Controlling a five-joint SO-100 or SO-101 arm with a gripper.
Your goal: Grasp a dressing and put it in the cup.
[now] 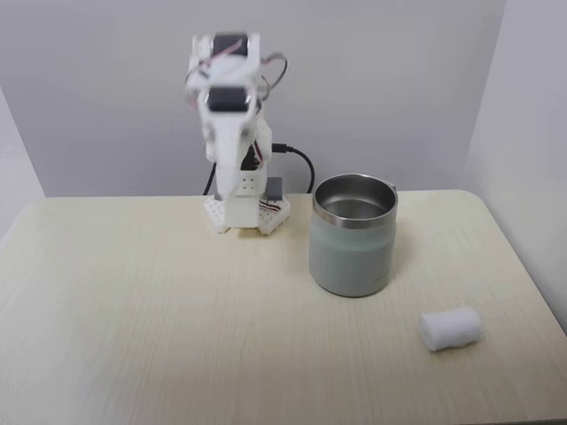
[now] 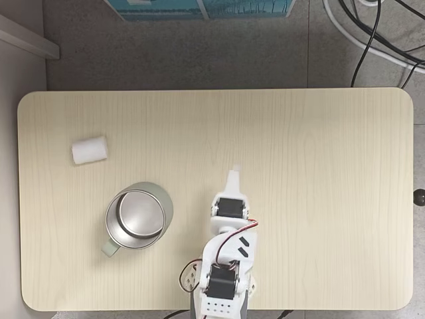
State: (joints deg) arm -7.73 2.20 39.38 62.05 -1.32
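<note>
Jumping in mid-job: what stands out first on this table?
The white arm is folded up at the table's back edge, its gripper over bare wood and holding nothing. Beside its base stands the grey-green steel-lined cup, with nothing in it. The white gauze roll lies on its side beyond the cup, apart from it, nearer the table's front.

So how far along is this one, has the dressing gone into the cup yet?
Nothing is done yet. The dressing lies on the table, apart from the cup, whose steel interior looks empty from above. The arm is folded up near its base, with the gripper away from both things and holding nothing; its jaw state is too blurred to read. Reaching, grasping, carrying and dropping are all left.
</note>
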